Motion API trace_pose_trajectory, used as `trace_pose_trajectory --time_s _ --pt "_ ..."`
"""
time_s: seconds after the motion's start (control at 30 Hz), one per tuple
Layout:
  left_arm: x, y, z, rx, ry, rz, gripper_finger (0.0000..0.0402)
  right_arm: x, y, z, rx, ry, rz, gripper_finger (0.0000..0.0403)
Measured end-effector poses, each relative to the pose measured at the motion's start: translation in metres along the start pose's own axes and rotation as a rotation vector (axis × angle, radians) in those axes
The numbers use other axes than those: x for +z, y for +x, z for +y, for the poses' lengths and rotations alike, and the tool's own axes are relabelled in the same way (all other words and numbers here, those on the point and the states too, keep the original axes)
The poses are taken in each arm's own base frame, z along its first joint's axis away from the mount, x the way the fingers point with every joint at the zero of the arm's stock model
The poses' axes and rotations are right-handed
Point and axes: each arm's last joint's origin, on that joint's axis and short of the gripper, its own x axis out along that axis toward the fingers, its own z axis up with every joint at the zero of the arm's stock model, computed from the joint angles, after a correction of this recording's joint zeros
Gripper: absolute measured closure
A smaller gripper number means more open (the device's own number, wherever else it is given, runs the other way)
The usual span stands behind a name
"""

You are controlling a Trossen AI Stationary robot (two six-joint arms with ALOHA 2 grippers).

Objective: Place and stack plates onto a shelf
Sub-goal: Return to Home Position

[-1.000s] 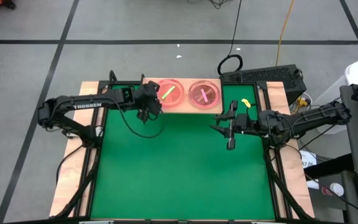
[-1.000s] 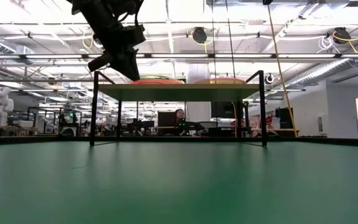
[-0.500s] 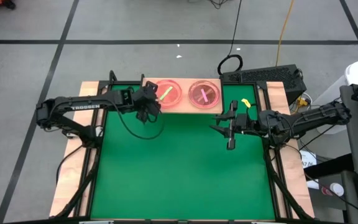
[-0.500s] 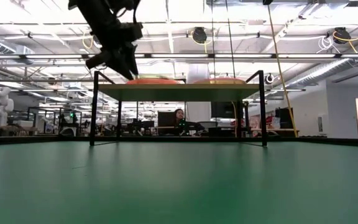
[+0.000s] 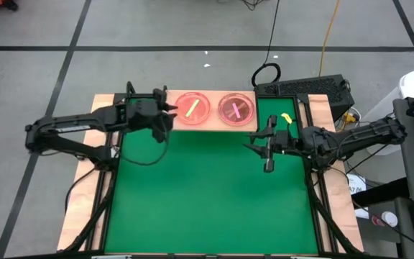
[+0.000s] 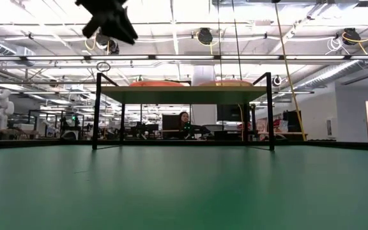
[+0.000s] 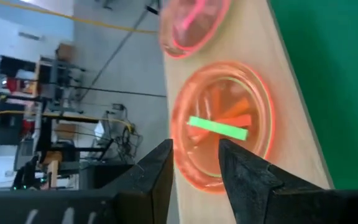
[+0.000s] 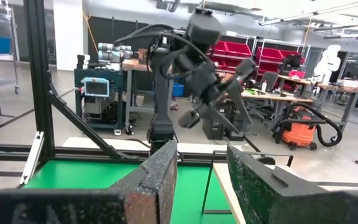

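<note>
Two stacks of translucent plates stand side by side on the wooden shelf point(image 5: 210, 124) at the table's far edge. The left stack point(image 5: 192, 107) is orange-pink with a green bar on top, also seen in the left wrist view point(image 7: 224, 126). The right stack point(image 5: 236, 108) is pink with a pink cross. In the low view the shelf point(image 6: 184, 94) stands on thin black legs. My left gripper point(image 5: 165, 115) hovers open just left of the shelf, high in the low view point(image 6: 110, 16), its fingers point(image 7: 166, 155) short of the left stack. My right gripper point(image 5: 265, 145) waits open, right of the shelf.
A small yellow object point(image 5: 284, 119) is attached to the right arm. A black keyboard-like unit point(image 5: 304, 88) sits beyond the far right corner. The green mat point(image 5: 207, 201) spreads out in front of the shelf. A person point(image 6: 184, 119) sits far behind the table.
My left gripper has drawn back from the left stack's rim toward the table's left edge and risen above shelf height. The left stack stays on the shelf. The right arm has kept still.
</note>
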Motion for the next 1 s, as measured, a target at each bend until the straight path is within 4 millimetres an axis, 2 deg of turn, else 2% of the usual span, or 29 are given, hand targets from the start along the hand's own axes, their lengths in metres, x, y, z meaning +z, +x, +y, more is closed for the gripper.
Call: trace_pose_trajectory --time_s 0.07,0.23,0.47,0.57,0.67,0.87,1.0 --pt "0.001 -0.011 0.002 0.024 -0.068 -0.038 0.0266 0.002 -0.002 0.0 0.004 0.002 -0.008 0.0277" --pt "-0.001 -0.043 0.009 0.064 -0.364 -0.152 0.0266 0.009 -0.014 0.002 0.029 -0.052 -0.033 0.0277" --pt "-0.011 -0.088 0.011 -0.05 -0.626 -0.375 0.0266 0.003 -0.034 -0.005 -0.012 -0.023 0.056 0.0277" --pt "-0.014 -0.1 0.009 -0.076 -0.668 -0.437 0.0266 -0.016 -0.039 -0.005 -0.015 -0.017 0.07 0.0277" --pt "-0.016 -0.103 0.002 -0.064 -0.697 -0.514 0.0268 -0.041 -0.046 -0.005 -0.021 -0.018 0.065 0.0277" --pt "-0.028 -0.087 -0.031 -0.041 -0.733 -0.627 0.0299 -0.106 -0.06 -0.002 -0.046 0.039 -0.021 0.0277" --pt "-0.037 -0.073 -0.056 -0.049 -0.803 -0.68 0.0308 -0.129 -0.074 -0.005 -0.054 0.086 -0.139 0.0277"
